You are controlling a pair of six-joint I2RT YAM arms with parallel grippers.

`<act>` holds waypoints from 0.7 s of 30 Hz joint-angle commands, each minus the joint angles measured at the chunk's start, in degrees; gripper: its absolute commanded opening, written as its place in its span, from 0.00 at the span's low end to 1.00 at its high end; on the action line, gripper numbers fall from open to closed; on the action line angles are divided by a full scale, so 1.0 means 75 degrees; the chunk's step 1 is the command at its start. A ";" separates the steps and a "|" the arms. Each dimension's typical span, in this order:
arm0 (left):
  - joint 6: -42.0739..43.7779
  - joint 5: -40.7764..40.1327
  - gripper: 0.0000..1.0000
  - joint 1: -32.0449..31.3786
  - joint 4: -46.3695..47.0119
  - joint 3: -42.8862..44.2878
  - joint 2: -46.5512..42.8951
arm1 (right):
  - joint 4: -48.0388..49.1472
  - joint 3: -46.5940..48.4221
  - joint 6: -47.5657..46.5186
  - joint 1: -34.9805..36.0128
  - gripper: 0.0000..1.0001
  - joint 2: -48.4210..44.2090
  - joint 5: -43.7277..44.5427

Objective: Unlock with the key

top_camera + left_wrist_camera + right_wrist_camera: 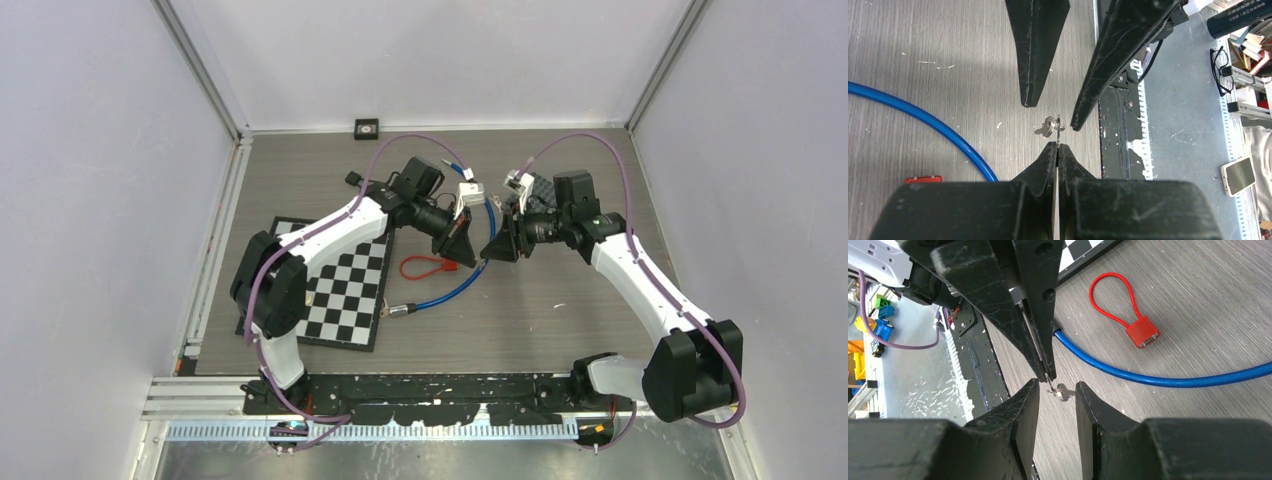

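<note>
Across the grey table (pixel 560 170), walls are seen closing the left, far and right edges, while the near edge is taken up by the arm bases. Bare surface is left to the right of the arms and along the far side. A checkerboard mat (pixel 340 290) is laid at the left, reaching toward the near edge. A blue cable (pixel 460 285) is curved through the middle, and the red padlock (pixel 1143 332) with its red loop is lain flat just beyond that cable, between it and the mat.

Both arms are brought tip to tip over the middle of the table. The left gripper (pixel 1057 146) is clenched, and the key (pixel 1053 125) with its small ring is pinched at its fingertips, held apart from the padlock. The right gripper (pixel 1057 386) is parted partway, its fingers (pixel 1023 415) set on either side of the key's ring; contact with them cannot be told.
</note>
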 commanded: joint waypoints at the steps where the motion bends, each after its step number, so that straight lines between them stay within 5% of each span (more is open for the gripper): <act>1: 0.0134 0.0362 0.00 -0.0013 -0.0043 0.0230 -0.0302 | 0.0191 0.0325 -0.0311 0.0130 0.37 0.0111 -0.0022; 21: 0.0208 0.0316 0.00 -0.0013 -0.0103 0.0229 -0.0256 | -0.0109 0.0275 -0.0496 0.0350 0.10 0.0248 -0.0079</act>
